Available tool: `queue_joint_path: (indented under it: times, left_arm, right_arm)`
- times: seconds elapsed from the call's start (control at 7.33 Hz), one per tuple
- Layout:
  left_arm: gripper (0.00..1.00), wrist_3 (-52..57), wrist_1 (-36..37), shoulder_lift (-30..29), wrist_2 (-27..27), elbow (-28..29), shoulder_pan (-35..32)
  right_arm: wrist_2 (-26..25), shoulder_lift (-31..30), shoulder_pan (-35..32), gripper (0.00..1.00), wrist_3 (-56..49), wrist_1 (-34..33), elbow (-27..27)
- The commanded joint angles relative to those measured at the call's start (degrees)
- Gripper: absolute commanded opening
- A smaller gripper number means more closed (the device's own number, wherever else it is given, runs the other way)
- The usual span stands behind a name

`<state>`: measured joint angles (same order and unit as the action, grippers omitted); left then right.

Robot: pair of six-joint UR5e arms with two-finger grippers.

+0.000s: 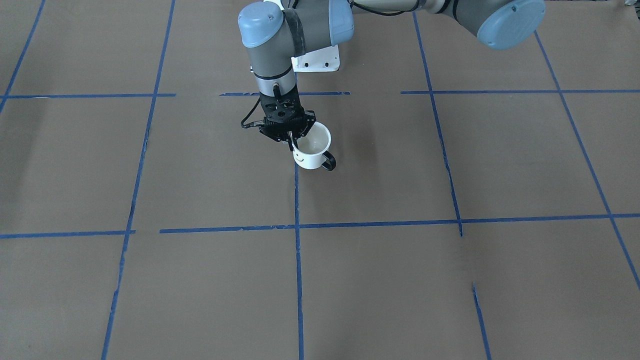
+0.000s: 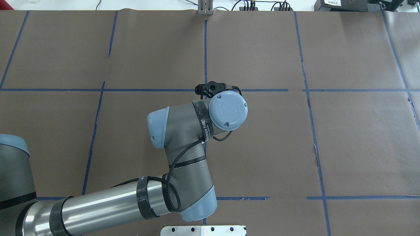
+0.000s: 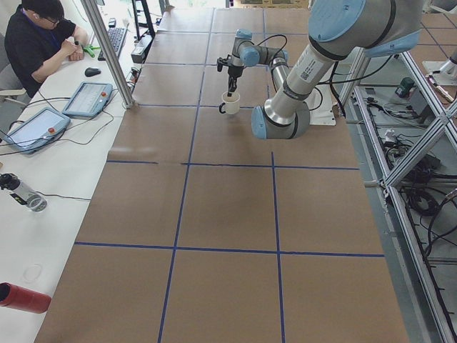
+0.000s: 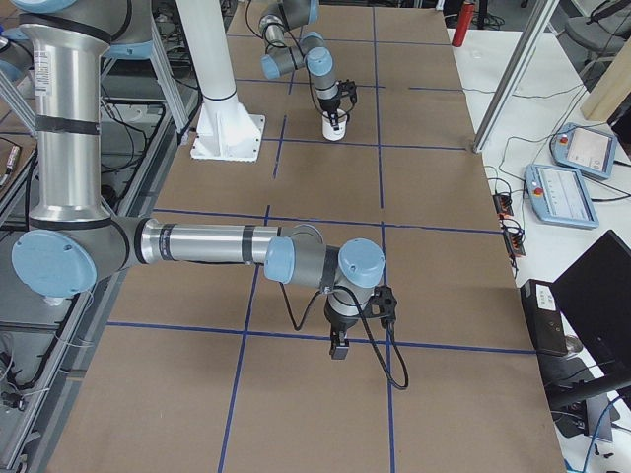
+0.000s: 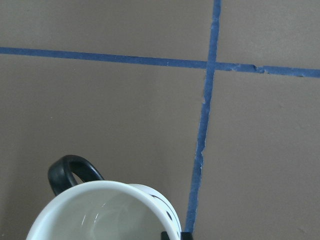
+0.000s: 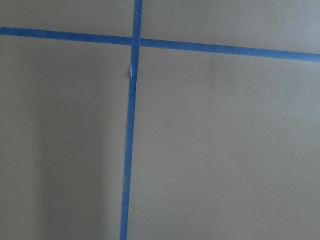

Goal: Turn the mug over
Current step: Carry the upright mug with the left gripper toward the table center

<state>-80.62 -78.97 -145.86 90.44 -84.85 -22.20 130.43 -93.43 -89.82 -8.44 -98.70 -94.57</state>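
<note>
The white mug (image 1: pixel 314 150) with a black smiley face and black handle (image 1: pixel 329 162) is held mouth up, just above the brown table at a blue tape line. My left gripper (image 1: pixel 294 141) comes straight down on the mug's rim, one finger outside the wall and one inside, shut on it. The left wrist view shows the mug's open mouth (image 5: pixel 100 212) and handle (image 5: pixel 70 172) at its bottom edge. In the overhead view the mug is hidden under my left wrist (image 2: pixel 226 111). My right gripper (image 4: pixel 338 347) hangs over bare table far from the mug; I cannot tell whether it is open.
Blue tape lines (image 1: pixel 297 225) divide the brown paper table. The white arm base plate (image 1: pixel 317 60) sits behind the mug. An operator (image 3: pixel 39 39), teach pendants (image 3: pixel 89 96) and a red bottle (image 3: pixel 25 296) are on the side bench.
</note>
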Motion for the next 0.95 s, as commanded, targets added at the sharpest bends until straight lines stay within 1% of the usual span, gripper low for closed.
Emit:
queue_joint_path:
  times: [0.0,0.14,0.41,0.82]
  left_arm:
    - [0.0,0.2,-0.8,-0.1,0.0,0.3,0.6]
    - [0.0,0.3,-0.8,-0.4,-0.1,1.2,0.7]
    - [0.0,0.5,-0.9,-0.9,-2.4,2.1,1.9]
    - [0.0,0.6,-0.9,-1.5,-2.9,2.2,2.5]
  right_arm:
    - [0.0,0.0,0.0,1.0,0.0,0.0,0.0]
    - [0.0,0.0,0.0,1.0,0.0,0.0,0.0]
    - [0.0,0.0,0.0,1.0,0.0,0.0,0.0]
    - [0.0,0.0,0.0,1.0,0.0,0.0,0.0]
